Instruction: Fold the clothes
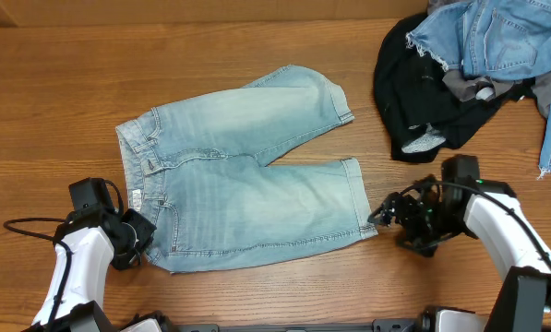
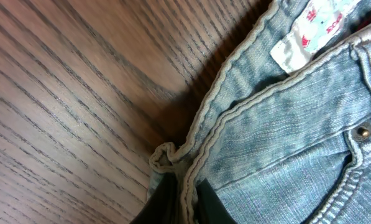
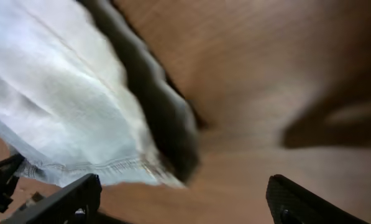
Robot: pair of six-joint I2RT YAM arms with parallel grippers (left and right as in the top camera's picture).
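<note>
Flat on the table [image 1: 53, 101] lie the pale denim trousers [image 1: 247, 184], waistband end toward the left fingers, leg ends toward the right fingers. On the left gripper [image 2: 188, 202] the fingers are clamped on the near waistband corner [image 2: 163, 155], with the stitched edge pinched between them. The label [image 2: 303, 37] and rivet [image 2: 361, 131] sit further out past the fingertips. On the right gripper [image 3: 185, 202] the fingers are wide apart and hold nothing. The near leg's hem [image 3: 104, 168] is just ahead of them, closer to one finger than the other, but the view is blurred, so contact can't be told. The heap of other garments [image 1: 460, 74], black, grey and frayed mid-blue denim, is well beyond the right fingers. The step looks like taking hold of the near long edge for a first fold: one end is gripped, the other not yet. The next move calls for the right fingers to slide onto the hem corner and close on both layers. Then both arms should lift together and carry the near edge over to the far edge, kept level so the denim doesn't skew. The thick hem may slip a shallow pinch.
</note>
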